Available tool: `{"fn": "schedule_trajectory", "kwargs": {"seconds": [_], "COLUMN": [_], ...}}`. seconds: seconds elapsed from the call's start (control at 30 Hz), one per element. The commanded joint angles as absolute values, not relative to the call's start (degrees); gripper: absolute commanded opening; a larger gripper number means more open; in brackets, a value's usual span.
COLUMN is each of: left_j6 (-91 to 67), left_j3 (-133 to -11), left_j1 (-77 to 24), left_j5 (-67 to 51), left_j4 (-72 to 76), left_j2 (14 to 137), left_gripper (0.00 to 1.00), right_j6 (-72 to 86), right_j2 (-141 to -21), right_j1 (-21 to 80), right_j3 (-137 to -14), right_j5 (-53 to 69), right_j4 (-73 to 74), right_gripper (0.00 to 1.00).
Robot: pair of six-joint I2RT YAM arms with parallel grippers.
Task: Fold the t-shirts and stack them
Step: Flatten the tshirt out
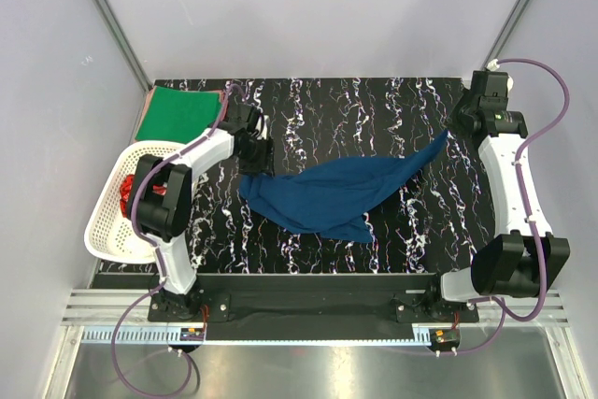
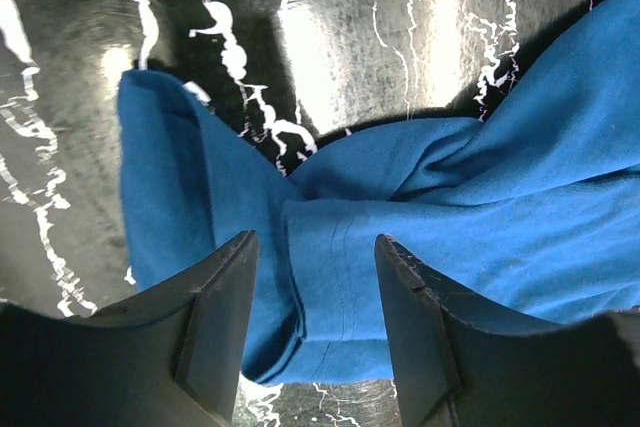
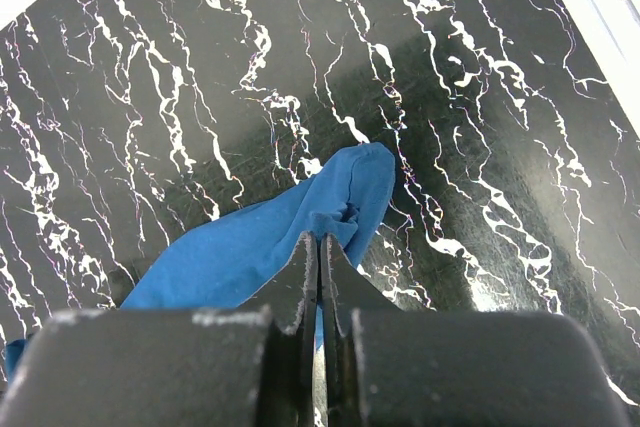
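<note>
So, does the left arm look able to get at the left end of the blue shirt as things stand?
Probably yes: the left gripper hangs open right over that end of the blue shirt, a fold between its jaws, nothing in the way. The right gripper pinches the opposite corner, well clear.

navy tee [image 1: 327, 195] rumpled, stretched across centre; green tee [image 1: 177, 111] folded, far-left corner.

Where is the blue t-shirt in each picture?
Top external: the blue t-shirt lies crumpled in the middle of the table, with one corner reaching up to the right.
Left wrist: the blue t-shirt fills the right side and the lower middle.
Right wrist: the blue t-shirt runs from the lower left to the centre.
Shared landmark: the black tabletop with white veins lies under the shirt in all three views.
</note>
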State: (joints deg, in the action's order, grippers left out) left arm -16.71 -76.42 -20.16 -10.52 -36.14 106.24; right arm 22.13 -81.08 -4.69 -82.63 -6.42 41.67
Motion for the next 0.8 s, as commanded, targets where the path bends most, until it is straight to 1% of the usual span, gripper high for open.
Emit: {"fn": "schedule_trajectory", "kwargs": {"seconds": [0.0,0.17,0.23,0.27,0.37,0.43,0.5,0.53,0.57,0.67,0.77], "left_j6": [-15.38,-15.56,-15.64,-15.47,-15.64,-15.73,-15.82,-15.73,-15.82,-15.73,-15.82], "left_j3": [-78.14,-77.78,-77.52,-77.52,-76.91,-76.91,-77.08,-77.17,-77.43,-78.05,-77.96], "left_j1": [-20.13,-20.13,-20.13,-20.13,-20.13,-20.13,-20.21,-20.13,-20.13,-20.13,-20.13], "left_j5": [-13.62,-15.89,-16.7,-17.66,-18.19,-18.19,-17.67,-17.23,-16.27,-12.84,-12.92], "left_j4": [-33.84,-31.47,-30.77,-30.41,-30.32,-30.5,-30.85,-31.02,-31.46,-33.48,-33.23], "left_j2": [107.22,107.76,107.58,107.75,107.75,107.75,107.93,107.76,108.1,108.89,109.42], "left_gripper": [0.54,0.54,0.52,0.5,0.4,0.37,0.37,0.42,0.45,0.48,0.49], "right_j6": [21.97,21.71,21.71,21.71,21.71,21.8,21.88,21.8,21.88,21.97,22.06], "right_j2": [-80.42,-80.33,-80.16,-80.16,-79.89,-79.81,-79.72,-79.54,-79.54,-79.28,-78.93], "right_j1": [-4.75,-4.75,-4.83,-4.83,-4.83,-4.83,-4.83,-4.83,-4.83,-4.83,-4.83], "right_j3": [-83.94,-83.67,-83.85,-83.93,-83.67,-83.5,-83.23,-83.06,-83.06,-82.97,-82.62], "right_j5": [-6.15,-6.42,-6.33,-6.42,-6.59,-6.5,-6.42,-6.42,-6.33,-6.33,-6.24], "right_j4": [39.46,39.46,39.46,39.55,39.55,39.55,39.55,39.55,39.55,39.64,39.38], "right_gripper": [0.0,0.0,0.0,0.0,0.0,0.0,0.0,0.0,0.0,0.0,0.0]}}
